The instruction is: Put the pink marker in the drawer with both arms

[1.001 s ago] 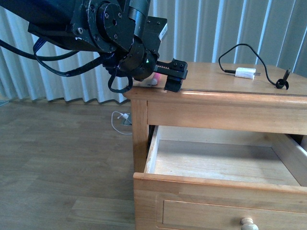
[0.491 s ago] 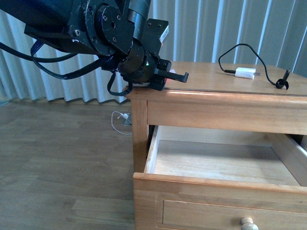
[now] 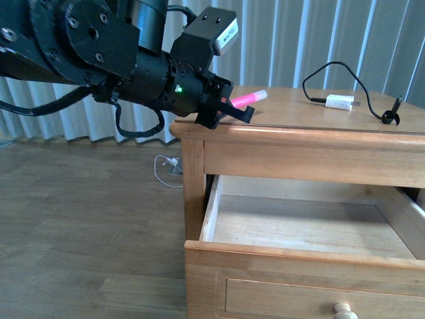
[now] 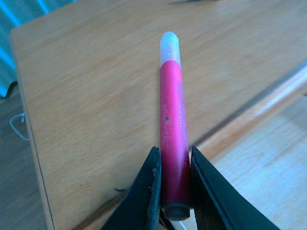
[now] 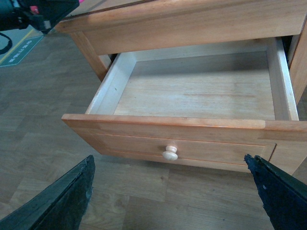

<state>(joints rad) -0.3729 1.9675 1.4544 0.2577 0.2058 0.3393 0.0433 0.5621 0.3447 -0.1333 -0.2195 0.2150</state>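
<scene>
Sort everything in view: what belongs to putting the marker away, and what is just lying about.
Job: pink marker, clamped in the left gripper; open drawer; right gripper, open.
Lying about: white charger plug and black cable on the cabinet top; white cord on the floor.

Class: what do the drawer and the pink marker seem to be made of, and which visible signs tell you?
The drawer: wood by its grain, honey-coloured front lightly varnished, pale inside looking unfinished. The pink marker: probably smooth plastic, a slight sheen and a translucent whitish cap.
</scene>
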